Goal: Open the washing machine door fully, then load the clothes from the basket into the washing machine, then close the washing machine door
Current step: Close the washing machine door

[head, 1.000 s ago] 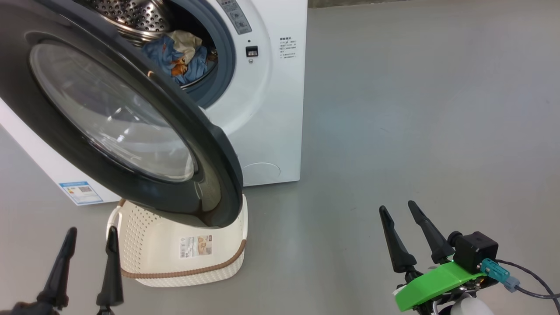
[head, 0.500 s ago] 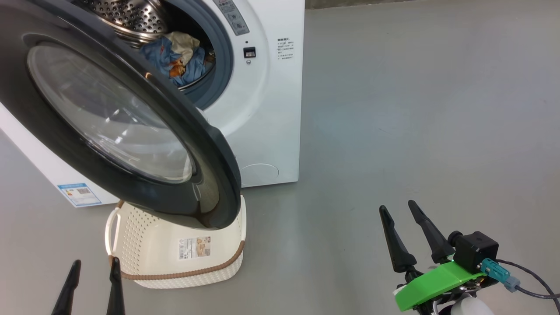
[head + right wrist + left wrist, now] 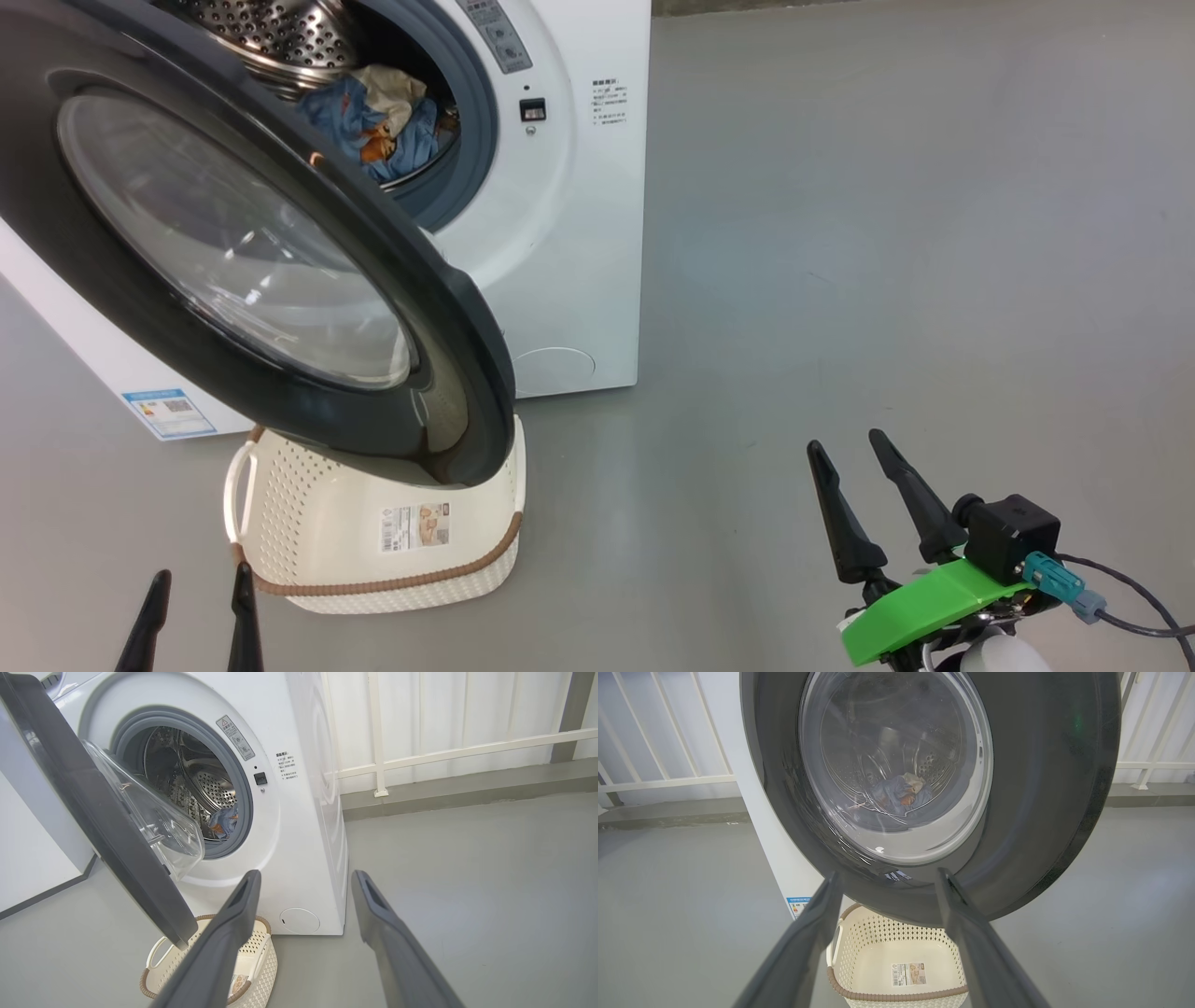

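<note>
The washing machine (image 3: pixel 569 233) (image 3: pixel 308 826) stands with its black-rimmed glass door (image 3: pixel 233 252) (image 3: pixel 924 779) (image 3: pixel 107 826) swung partly open, hanging over the basket. Light blue and cream clothes (image 3: pixel 387 117) (image 3: pixel 223 820) lie inside the steel drum, and they show through the door glass in the left wrist view as clothes (image 3: pixel 901 794). The cream basket (image 3: pixel 373 537) (image 3: pixel 901 963) (image 3: pixel 252 961) sits on the floor under the door, showing nothing but its label sticker on the part of its bottom in view. My left gripper (image 3: pixel 196 588) (image 3: pixel 887 879) is open, low in front of the door and basket. My right gripper (image 3: pixel 850 448) (image 3: pixel 306 877) is open over bare floor to the right.
Grey floor (image 3: pixel 887 233) stretches wide to the right of the machine. A white railing (image 3: pixel 467 749) and a wall run behind it. A blue energy sticker (image 3: pixel 168 411) marks the machine's lower left front. A round flap (image 3: pixel 555 369) sits low on its front.
My left gripper has sunk toward the head view's bottom edge. The picture shifted slightly left, so the camera moved a little. The right gripper stays where it was.
</note>
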Controlling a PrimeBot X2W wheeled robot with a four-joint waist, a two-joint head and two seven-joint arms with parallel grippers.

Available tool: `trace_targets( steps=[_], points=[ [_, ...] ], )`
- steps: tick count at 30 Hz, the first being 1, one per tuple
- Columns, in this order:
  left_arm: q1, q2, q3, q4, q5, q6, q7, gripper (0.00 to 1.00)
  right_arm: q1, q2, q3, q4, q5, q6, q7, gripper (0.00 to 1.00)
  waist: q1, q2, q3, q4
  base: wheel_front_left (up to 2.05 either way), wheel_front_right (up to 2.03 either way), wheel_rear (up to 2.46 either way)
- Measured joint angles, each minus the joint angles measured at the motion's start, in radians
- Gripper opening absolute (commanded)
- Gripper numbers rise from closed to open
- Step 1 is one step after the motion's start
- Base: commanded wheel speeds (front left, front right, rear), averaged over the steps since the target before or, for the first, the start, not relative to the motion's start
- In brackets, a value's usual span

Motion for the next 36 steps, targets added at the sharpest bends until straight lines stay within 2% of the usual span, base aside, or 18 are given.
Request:
trace_targets(
  steps=[4,5,6,16,19,23,27,30,33,36],
  points=[
    [0.0,-0.001,0.002,0.001,0.0,0.0,0.0,1.0,0.0,0.0,0.0,0.001,0.0,0.0,0.0,1.0,0.0,0.0,-0.001,0.001,0.0,0.0,0.0],
    [0.0,-0.002,0.002,0.001,0.0,0.0,0.0,1.0,0.0,0.0,0.001,0.003,0.0,0.0,0.0,0.43,0.0,0.0,-0.002,0.001,0.0,0.0,0.0],
    [0.0,-0.002,0.002,0.002,0.0,0.0,0.0,1.0,0.0,0.0,0.002,0.01,0.0,0.0,0.0,0.0,0.0,0.0,-0.004,0.001,0.0,0.0,0.0],
    [0.0,-0.008,0.007,0.002,-0.002,0.0,0.0,1.0,0.0,0.0,0.002,0.014,0.008,0.0,0.0,0.0,0.0,0.0,-0.011,-0.001,0.0,0.0,0.0],
    [0.0,-0.009,0.009,0.002,-0.002,0.0,0.0,1.0,0.0,0.0,-0.004,-0.063,0.013,0.0,0.0,0.0,0.0,0.0,-0.007,-0.001,0.0,0.0,0.0],
    [0.0,-0.009,0.007,0.003,-0.003,0.0,0.0,1.0,-0.002,0.0,0.031,-0.26,0.016,0.0,-0.005,0.0,0.0001,0.0,0.001,0.0,0.0,0.0,0.0],
    [-0.002,-0.009,-0.001,0.008,-0.007,0.0,0.0,1.0,-0.003,-0.004,0.108,-0.425,0.007,0.0,-0.007,0.0,0.0,0.0,0.008,0.007,0.0,0.0,0.0],
    [-0.006,-0.009,-0.015,0.017,-0.013,0.0,0.0,1.0,-0.02,-0.036,0.204,-0.509,0.01,0.0,-0.007,0.0,0.0,0.0,0.011,0.016,0.0,0.0,0.0],
    [-0.023,-0.009,-0.028,0.021,-0.023,0.0,0.0,1.0,-0.053,-0.067,0.293,-0.554,0.024,0.0,-0.007,0.0,0.0,0.0,0.014,0.029,0.0,0.0,0.0],
    [-0.034,-0.009,-0.036,0.025,-0.039,0.0,0.0,1.0,-0.071,-0.099,0.375,-0.534,0.059,0.0,-0.007,0.0,0.0,0.0,0.018,0.045,0.0,0.0,0.0]
  ],
)
